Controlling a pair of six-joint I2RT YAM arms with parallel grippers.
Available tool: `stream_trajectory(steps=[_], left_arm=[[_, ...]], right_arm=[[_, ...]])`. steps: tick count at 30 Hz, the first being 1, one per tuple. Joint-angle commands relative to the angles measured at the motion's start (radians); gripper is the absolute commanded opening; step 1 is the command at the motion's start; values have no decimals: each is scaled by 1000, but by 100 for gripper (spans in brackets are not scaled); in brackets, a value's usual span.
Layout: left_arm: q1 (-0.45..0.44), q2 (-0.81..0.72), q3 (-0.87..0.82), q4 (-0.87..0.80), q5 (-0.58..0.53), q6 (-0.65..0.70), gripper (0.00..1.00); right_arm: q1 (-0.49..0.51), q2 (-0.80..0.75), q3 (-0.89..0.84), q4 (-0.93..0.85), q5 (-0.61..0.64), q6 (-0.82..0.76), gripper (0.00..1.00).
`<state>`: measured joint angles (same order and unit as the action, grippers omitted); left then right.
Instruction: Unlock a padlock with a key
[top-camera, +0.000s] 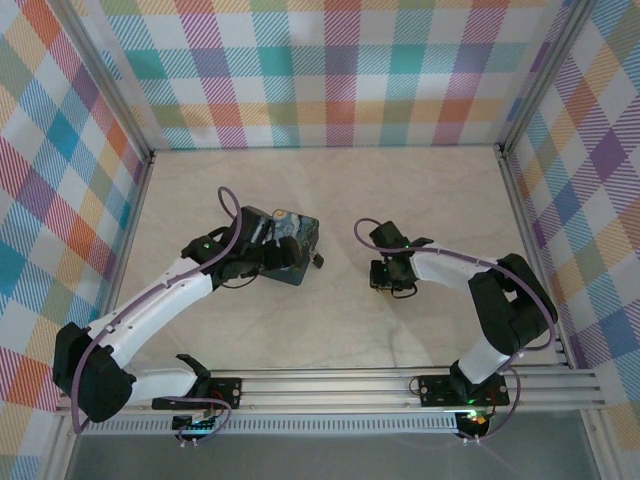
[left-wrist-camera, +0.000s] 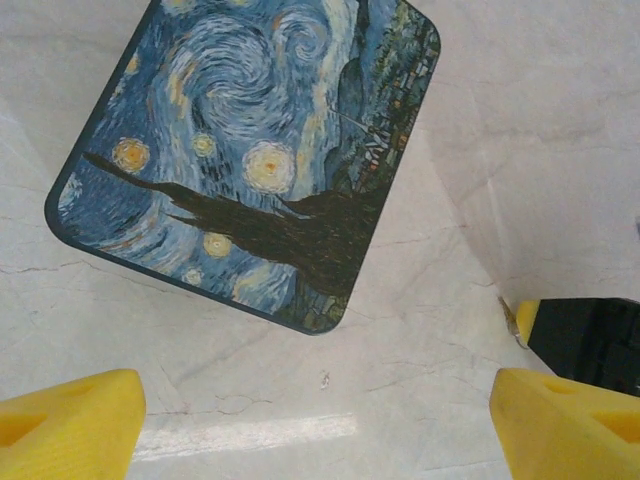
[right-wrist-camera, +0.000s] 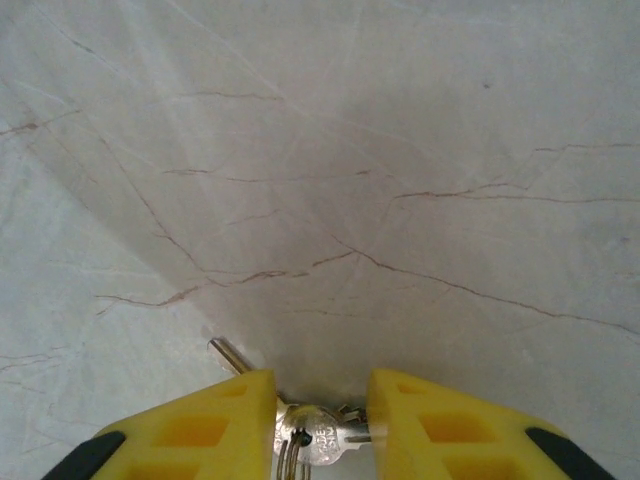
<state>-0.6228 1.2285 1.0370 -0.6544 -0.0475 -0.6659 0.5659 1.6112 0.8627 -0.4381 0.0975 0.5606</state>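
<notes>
Padlock (top-camera: 318, 260): just beside the painted box (left-wrist-camera: 250, 150), toward the right arm.
Left gripper (left-wrist-camera: 315, 400): at the box, fingers spread wide, likely ready to steady the padlock.
Key (right-wrist-camera: 322, 438): well apart from the box.
Right gripper (right-wrist-camera: 322, 382): fingers narrow about the key, to lift it; whether they pinch it, I cannot tell.

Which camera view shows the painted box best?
The left wrist view: the painted box appears close, nearly whole, its blue swirling print sharp. The top view shows it small, partly under the left arm.

Robot lab cell — plaid walls (top-camera: 340, 70), marble tabletop (top-camera: 330, 335), aluminium rail (top-camera: 400, 385)
</notes>
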Motion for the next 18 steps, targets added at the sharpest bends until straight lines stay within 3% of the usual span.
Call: stream_trajectory(steps=[1,9,12,18], left_arm=[[-24,6,54,-40,-37,-9,90],[-130,113,97,-62,-93,-11,89],[-182,166,84,-30,-66,-32,89],[-211,192,49,12,-41,-68,89]], right_arm=[[-1,15,-32,-7,-12,8,29],[-2,9,-70,22,-27,21,20],[-1,-3,-61,23,-37,18,19],[-1,-75,-23,-34,-46,-3,35]])
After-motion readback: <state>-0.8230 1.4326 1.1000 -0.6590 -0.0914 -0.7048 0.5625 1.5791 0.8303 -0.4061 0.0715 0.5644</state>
